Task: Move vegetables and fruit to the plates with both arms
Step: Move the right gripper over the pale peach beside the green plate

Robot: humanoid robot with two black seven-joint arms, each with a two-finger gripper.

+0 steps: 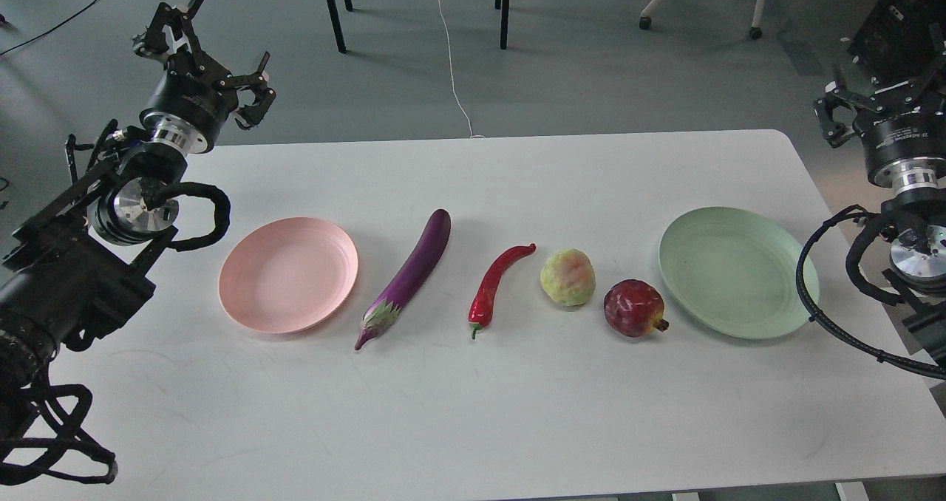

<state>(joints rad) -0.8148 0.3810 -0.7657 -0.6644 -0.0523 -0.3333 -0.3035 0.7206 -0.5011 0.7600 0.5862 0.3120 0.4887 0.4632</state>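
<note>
Two plates, pink (288, 274) and green (737, 272), two vegetables, two fruits lie on a white table (473, 412) over grey floor (591, 80); left gripper (211, 65) spread open, right gripper (872, 94) unclear.

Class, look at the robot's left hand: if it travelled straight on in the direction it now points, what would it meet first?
Probably nothing on the table. The left hand points up and away, past the table's far edge toward the grey floor, where a chair leg stands roughly ahead. Depth is unclear, so its way looks free here.
</note>
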